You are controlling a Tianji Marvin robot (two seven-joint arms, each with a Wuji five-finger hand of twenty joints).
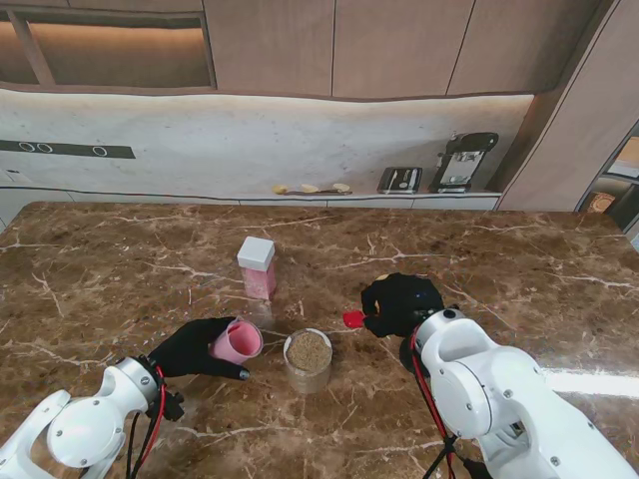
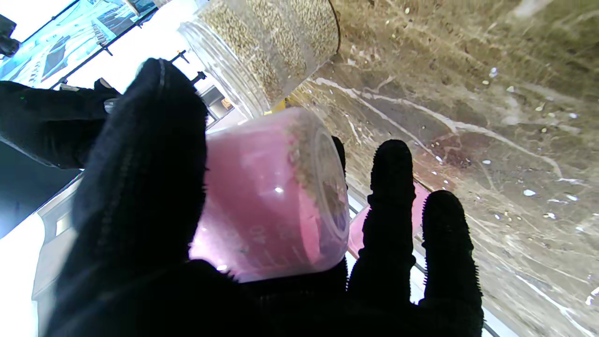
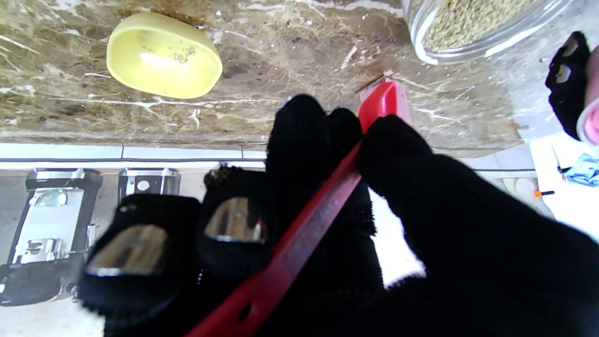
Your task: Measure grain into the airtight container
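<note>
Landmark: the clear round jar (image 1: 309,360), open-topped and filled with tan grain, stands on the brown marble worktop (image 1: 120,264) near the robot's edge.
Hidden or unclear: the yellow scoop (image 3: 164,54) shows fully only from the right wrist and is mostly hidden by the right glove in the stand's view. The red spoon's (image 1: 353,318) handle is mostly covered by the glove, so only its bowl shows from the stand. Printed marks on the pink cup (image 2: 276,196) are too blurred to read. Whether the square container's lid is sealed cannot be told.
Count: one jar, one pink cup, one red spoon, one yellow scoop, one square container (image 1: 257,266), two gloved hands.
Task thing: the square container has clear walls, pink contents and a white lid. It stands upright, farther from the robot than the jar and slightly to its left, apart from it.
Pink cup: translucent, tipped on its side just left of the jar, mouth turned toward the jar, grains clinging inside its wall.
Left hand (image 1: 195,347): wrapped around the pink cup, thumb on one side, fingers (image 2: 390,187) on the other.
Right hand (image 1: 401,303): just right of the jar, clenched on the red spoon's handle, its bowl pointing toward the jar.
Loose grain: scattered specks lie on the worktop around the jar.
</note>
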